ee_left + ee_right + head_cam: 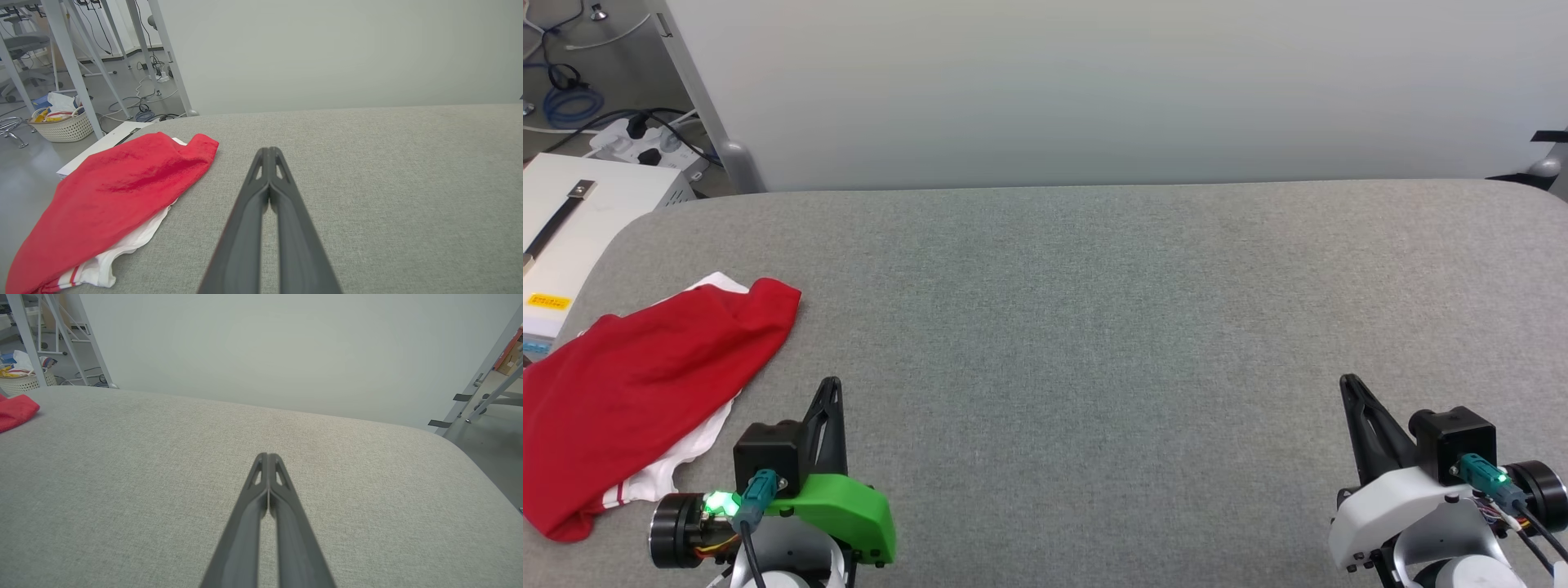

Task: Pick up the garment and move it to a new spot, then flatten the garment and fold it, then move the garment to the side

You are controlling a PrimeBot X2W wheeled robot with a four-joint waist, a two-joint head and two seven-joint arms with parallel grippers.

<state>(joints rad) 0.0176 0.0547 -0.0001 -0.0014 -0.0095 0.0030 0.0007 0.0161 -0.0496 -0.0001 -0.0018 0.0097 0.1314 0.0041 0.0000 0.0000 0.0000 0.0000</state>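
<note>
Currently, the garment (645, 384) lies bunched at the lower left of the head view, on the left end of the grey padded table (1094, 327). Red body on top; white sleeve and striped trim show at its lower edge. Left gripper (832, 384), lower left of frame: fingers pressed together, empty, near the garment's right side, not touching it. Right gripper (1347, 380), lower right of frame: also closed and empty, over bare table, well apart from the garment. A white box (572, 220) sits at upper left, past the table corner.
</note>
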